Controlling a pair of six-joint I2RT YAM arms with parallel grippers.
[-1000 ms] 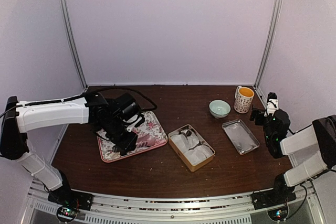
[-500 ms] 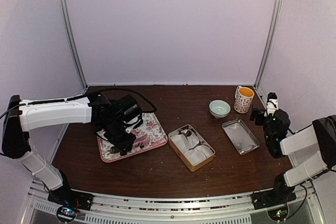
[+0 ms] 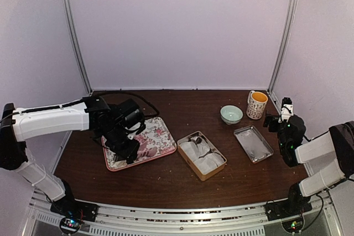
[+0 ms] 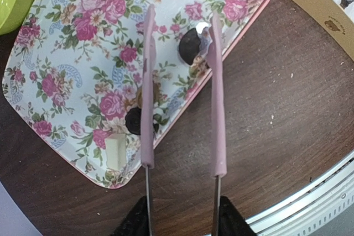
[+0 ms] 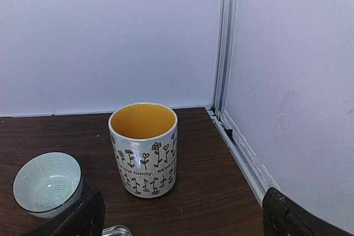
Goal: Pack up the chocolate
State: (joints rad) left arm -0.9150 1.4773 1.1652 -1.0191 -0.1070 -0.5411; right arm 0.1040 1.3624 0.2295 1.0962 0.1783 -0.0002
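Chocolate (image 4: 189,47) lay in small lumps on the floral tray (image 4: 72,42), which sat left of the open box (image 3: 201,156) with its white paper liners. One dark round piece, with a glint of foil beside it, sat between the tips of the pink tongs (image 4: 217,98), close against the blade nearer the box. A second dark piece (image 4: 133,121) showed from under the other blade, and a pale oblong (image 4: 115,156) by the tray's corner may have been a third, though you could not be sure. By my reading you were at the pick-up, with that round piece lined up but not yet pinched. The next move called for settling the blades down either side of it and squeezing gently, since a round lump can squirt out sideways. After that it would be a lift and a carry to the right, over the box. Your left arm reached in from the left side of the table, wrist bent down over the tray. The left gripper (image 4: 180,222) was clamped on the tongs' metal handles, and the blades themselves stood apart. Your right arm sat folded at the right edge, facing the far right corner. The right gripper (image 5: 182,205) had its fingers spread wide with nothing between them, looking at the mug (image 5: 144,147) and the small bowl (image 5: 48,183).
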